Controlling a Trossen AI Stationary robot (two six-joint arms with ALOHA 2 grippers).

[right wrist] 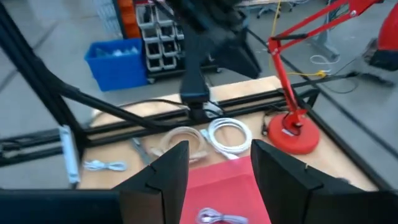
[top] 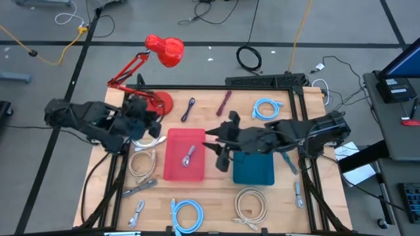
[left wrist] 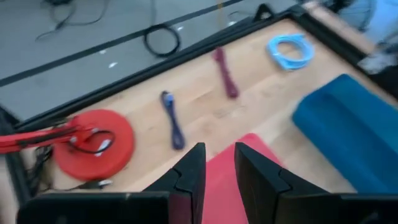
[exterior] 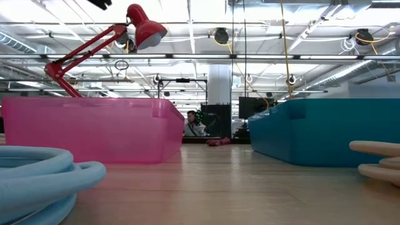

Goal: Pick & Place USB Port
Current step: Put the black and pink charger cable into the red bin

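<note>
A silver USB cable point(top: 190, 155) lies on the floor of the pink bin point(top: 176, 172); it also shows in the right wrist view point(right wrist: 217, 218). A teal bin point(top: 254, 169) stands to the pink bin's right. My left gripper point(top: 156, 124) hovers by the pink bin's far left corner, open and empty, and shows in its wrist view point(left wrist: 219, 180). My right gripper point(top: 215, 141) hovers over the pink bin's right edge, open and empty, and shows in its wrist view point(right wrist: 217, 180). A purple USB cable point(top: 189, 108) and a maroon cable point(top: 225, 103) lie on the table beyond the bins.
A red desk lamp point(top: 161, 52) stands on its base point(top: 161, 101) at the far left. Coiled cables lie around the bins: white point(top: 144, 137), beige point(top: 141, 164), blue point(top: 187, 213), beige point(top: 252, 203), light blue point(top: 266, 108). A person point(exterior: 190, 123) sits far behind the table.
</note>
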